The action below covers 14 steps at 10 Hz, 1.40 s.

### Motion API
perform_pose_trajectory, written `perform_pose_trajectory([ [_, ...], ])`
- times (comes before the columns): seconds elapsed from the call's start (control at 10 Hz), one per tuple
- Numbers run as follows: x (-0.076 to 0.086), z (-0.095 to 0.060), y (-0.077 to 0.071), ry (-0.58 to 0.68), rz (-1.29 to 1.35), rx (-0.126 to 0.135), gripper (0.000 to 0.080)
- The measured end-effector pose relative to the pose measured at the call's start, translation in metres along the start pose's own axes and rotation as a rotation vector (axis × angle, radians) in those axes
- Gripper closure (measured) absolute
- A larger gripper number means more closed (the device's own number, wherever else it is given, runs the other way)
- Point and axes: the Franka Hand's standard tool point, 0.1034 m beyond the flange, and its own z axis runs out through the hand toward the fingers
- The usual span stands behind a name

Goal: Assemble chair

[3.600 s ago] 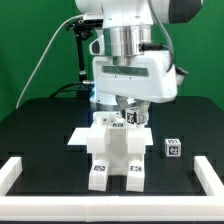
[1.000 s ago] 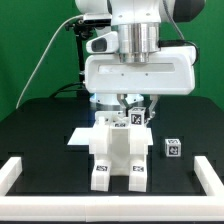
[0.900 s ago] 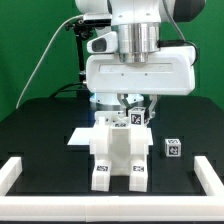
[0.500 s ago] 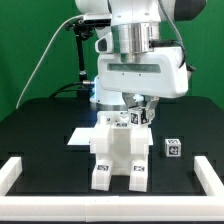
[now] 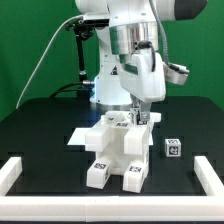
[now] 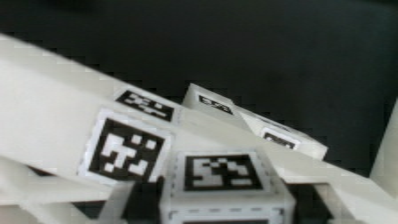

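Gripper point(image 5: 140, 113) sits low against the upper rear of the chair point(image 5: 118, 152), with the wrist turned at an angle. Its fingers are clamped on a small tagged part.

Chair location: middle of the black table point(image 5: 45, 125), standing on two tagged feet. A flat panel juts toward the exterior view's left, and the whole body is skewed against the front rail point(image 5: 110, 216). One tagged cube point(image 5: 173, 147) lies apart from it, toward the exterior view's right. The wrist view is blurred: tags point(image 6: 221, 172) fill it at close range and the fingertips show at the bottom edge.

Risks, as I judge them:
- The chair stands free and well clear of every rail. Any twist or side load from the wrist can drag it round instead of seating a joint.
- If the fingers let go of a part only half seated, that part may tilt or drop out.
- If the fingers grip a part and the arm lifts, the whole chair can hoist or topple.
- A chair swung round could strike the cube and knock it out of position.
- With the close view this soft, I cannot rely on the tags for alignment.
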Motion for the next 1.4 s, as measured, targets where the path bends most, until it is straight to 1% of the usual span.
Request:
perform_pose_trajectory([
  [0.1,-0.0002,0.0002,0.0001,-0.001,-0.024,0.0,0.0509],
  [0.2,-0.0004,0.0004,0.0001,-0.001,-0.038,0.0,0.03],
  [0.3,0.0003,-0.0003,-0.001,0.0,-0.214,0.002,0.03],
  [0.4,0.0009,-0.001,-0.0019,0.004,-0.414,0.001,0.0181],
  [0.5,-0.0018,-0.0006,-0.0022,0.008,-0.621,-0.005,0.0156],
  [0.6,-0.0038,-0.0001,-0.0014,0.009,-0.739,-0.01,0.0156],
  [0.7,-0.0018,-0.0008,0.0,0.012,-0.878,-0.008,0.0151],
  [0.9,-0.0009,0.0001,0.0003,0.012,-1.081,-0.013,0.0151],
  [1.0,0.0006,0.0004,-0.0026,0.026,-1.348,-0.034,0.0151],
  [1.1,0.0025,0.0,-0.0045,0.041,-1.564,-0.044,0.0151],
  [1.2,0.0023,0.0002,-0.0043,0.039,-1.519,-0.04,0.0151],
  [1.3,0.0024,0.0004,-0.0042,0.039,-1.492,-0.04,0.0242],
  [1.4,0.0026,0.0004,-0.0041,0.04,-1.495,-0.041,0.039],
])
